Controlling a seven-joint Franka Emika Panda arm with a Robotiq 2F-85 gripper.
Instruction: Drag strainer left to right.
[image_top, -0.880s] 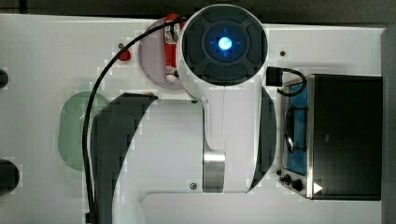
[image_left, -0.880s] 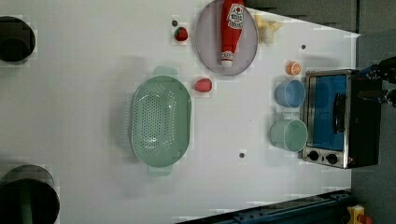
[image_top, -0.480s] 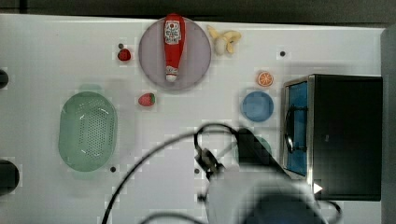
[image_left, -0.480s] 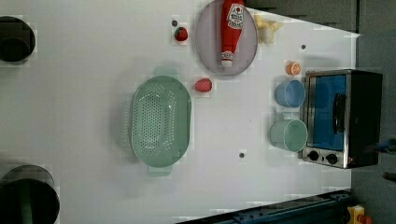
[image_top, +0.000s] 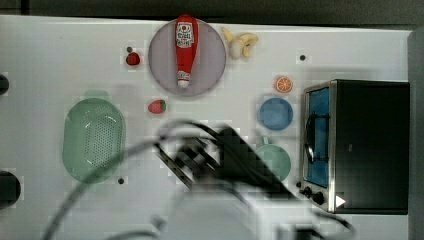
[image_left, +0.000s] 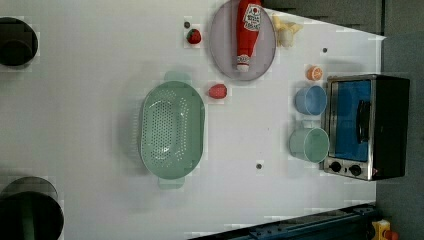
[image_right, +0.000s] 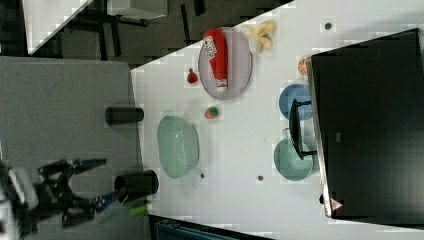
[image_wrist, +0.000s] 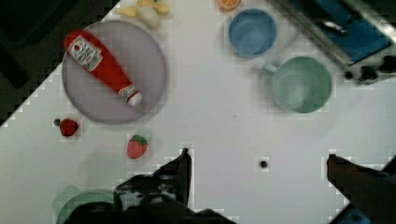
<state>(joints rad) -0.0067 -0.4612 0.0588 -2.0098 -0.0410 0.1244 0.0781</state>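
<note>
Our pale green oval strainer (image_left: 172, 131), holes upward, flat on the white tabletop (image_left: 90, 75), at the left view's middle-left

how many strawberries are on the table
2. One small red strawberry lies left of the grey round plate in the left view; the other lies between that plate and the pale green oval plastic strainer.

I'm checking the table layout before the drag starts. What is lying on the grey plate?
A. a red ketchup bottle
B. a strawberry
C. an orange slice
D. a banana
A. The red ketchup bottle lies across the grey plate in the top view, cap pointing toward the middle of the table; the strawberry sits on the bare table beside the plate, apart from it.
</note>
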